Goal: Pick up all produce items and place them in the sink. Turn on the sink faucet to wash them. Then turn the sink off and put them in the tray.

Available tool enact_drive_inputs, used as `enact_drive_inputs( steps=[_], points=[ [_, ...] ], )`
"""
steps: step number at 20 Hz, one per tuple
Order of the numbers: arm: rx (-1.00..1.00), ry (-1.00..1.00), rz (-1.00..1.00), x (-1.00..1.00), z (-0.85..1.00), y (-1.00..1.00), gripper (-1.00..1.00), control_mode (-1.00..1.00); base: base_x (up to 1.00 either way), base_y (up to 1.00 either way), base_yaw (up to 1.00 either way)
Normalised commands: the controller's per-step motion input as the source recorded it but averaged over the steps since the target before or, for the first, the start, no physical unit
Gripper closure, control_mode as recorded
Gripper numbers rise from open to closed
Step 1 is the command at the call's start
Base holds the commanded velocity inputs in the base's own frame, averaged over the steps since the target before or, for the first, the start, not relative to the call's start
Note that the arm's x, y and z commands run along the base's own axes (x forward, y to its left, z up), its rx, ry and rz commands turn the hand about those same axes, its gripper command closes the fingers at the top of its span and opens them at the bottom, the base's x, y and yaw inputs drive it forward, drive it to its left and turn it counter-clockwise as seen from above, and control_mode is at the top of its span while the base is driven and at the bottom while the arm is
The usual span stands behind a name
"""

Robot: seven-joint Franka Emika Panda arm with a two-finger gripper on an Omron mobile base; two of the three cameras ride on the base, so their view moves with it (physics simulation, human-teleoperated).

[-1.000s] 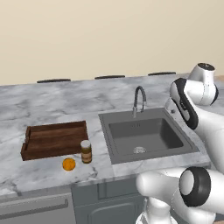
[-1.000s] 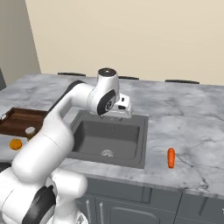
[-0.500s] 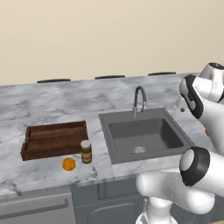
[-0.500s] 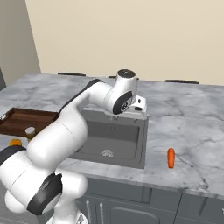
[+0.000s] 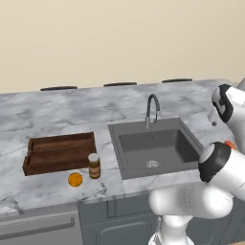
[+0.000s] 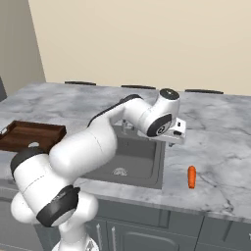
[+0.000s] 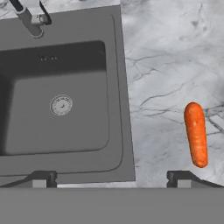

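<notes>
jaws (image 7: pixel 111 176) stood wide apart, holding nothing, above the sink's (image 7: pixel 120 87) right rim | carrot (image 7: pixel 195 134) lay on bench (image 7: pixel 170 65) right of sink, near front edge | orange (image 5: pixel 75 179) sat by jar (image 5: pixel 94 165), in front of tray (image 5: pixel 60 152)

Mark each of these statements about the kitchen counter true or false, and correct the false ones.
1. The carrot lies on the marble to the right of the sink. True.
2. The orange fruit sits inside the tray. False: it rests on the counter in front of the tray, beside the brown jar.
3. The tool is shut on the carrot. False: its fingers stand wide open with nothing between them, and the carrot lies untouched on the marble.
4. The sink basin holds no produce. True.
5. Water is running from the faucet. False: no stream shows under the spout.
</notes>
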Motion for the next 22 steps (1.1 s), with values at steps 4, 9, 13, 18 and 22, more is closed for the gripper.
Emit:
enact_drive_inputs(
  steps=[4, 9, 13, 18, 22],
  points=[
    [0.00, 0.01, -0.05, 0.00, -0.26, -0.58, -1.00, -1.00, 0.00, 0.00, 0.00],
    [0.00, 0.00, -0.03, 0.00, -0.23, -0.43, -1.00, -1.00, 0.00, 0.00, 0.00],
    [0.00, 0.00, 0.00, 0.00, -0.27, -0.24, -1.00, -1.00, 0.00, 0.00, 0.00],
    [0.00, 0.00, 0.00, 0.00, -0.30, -0.30, -1.00, -1.00, 0.00, 0.00, 0.00],
    [0.00, 0.00, 0.00, 0.00, -0.34, -0.31, -1.00, -1.00, 0.00, 0.00, 0.00]
  ],
)
